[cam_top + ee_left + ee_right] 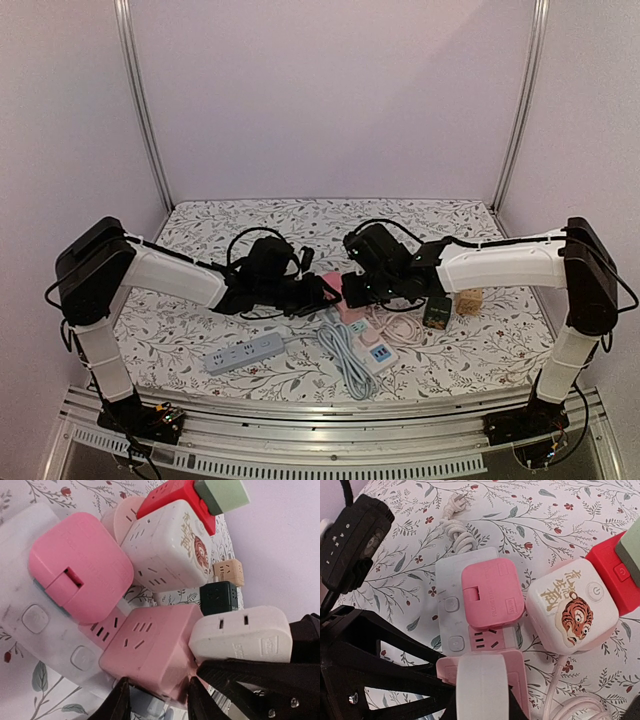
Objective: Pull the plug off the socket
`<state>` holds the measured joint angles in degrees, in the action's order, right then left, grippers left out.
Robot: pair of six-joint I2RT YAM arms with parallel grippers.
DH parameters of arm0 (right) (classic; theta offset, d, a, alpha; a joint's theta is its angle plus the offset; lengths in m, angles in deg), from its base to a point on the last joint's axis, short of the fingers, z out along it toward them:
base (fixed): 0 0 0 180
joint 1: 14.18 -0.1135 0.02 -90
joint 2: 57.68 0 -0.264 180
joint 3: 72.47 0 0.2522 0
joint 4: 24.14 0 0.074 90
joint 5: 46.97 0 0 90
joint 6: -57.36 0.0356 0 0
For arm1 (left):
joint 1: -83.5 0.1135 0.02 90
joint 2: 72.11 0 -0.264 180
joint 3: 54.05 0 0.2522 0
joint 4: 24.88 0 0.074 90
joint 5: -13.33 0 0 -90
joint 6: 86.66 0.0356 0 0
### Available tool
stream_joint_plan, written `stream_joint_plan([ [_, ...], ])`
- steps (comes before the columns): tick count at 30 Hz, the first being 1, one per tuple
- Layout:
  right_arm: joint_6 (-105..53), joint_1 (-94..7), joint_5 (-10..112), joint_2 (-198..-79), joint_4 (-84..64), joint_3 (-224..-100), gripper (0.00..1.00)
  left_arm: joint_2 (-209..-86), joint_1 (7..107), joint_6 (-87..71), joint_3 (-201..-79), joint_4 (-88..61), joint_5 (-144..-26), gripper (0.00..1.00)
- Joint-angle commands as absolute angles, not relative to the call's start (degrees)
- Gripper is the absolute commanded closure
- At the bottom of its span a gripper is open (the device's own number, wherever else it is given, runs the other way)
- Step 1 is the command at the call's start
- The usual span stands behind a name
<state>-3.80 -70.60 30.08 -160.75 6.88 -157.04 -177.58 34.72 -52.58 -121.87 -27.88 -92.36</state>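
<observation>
White, rounded and blocky, the plastic plug (240, 635) showed two slots in its end face and sat pushed into a pink cube-shaped socket (150, 650) at the middle of the floral-patterned table (450, 225), between the arms. The right gripper (250, 647) was clamped on the plug. The left gripper (157, 700) pinched the pink cube's sides. A square pink adapter (492, 595) sat just beside them on a white power strip (447, 605).

The plug (241, 636) is a white rounded block with two narrow slots on its face. It sits tight against one side of the socket (150, 647), with no gap visible. The socket is a pink cube with groups of slots on its faces, tilted a little. Both lie over the end of a white power strip (30, 620), just beside a flat pink adapter (75, 570).
</observation>
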Motion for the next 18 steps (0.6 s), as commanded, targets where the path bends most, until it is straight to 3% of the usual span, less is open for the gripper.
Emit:
stream_joint_plan([
  [1, 1.47, -67.87, 38.3, -157.89, 5.86, -152.36, 1.0, -181.55, 32.61, -51.08, -120.19, -17.42, -90.88, 0.63],
  [6, 4.2, -65.74, 42.37, -156.53, 2.69, -149.75, 1.0, -181.16, 32.53, -50.91, -120.37, -16.94, -90.52, 0.63],
  [18, 1.92, -67.96, 39.11, -155.78, 4.85, -149.69, 1.0, -181.27, 32.23, -50.24, -121.36, -15.88, -90.59, 0.64],
])
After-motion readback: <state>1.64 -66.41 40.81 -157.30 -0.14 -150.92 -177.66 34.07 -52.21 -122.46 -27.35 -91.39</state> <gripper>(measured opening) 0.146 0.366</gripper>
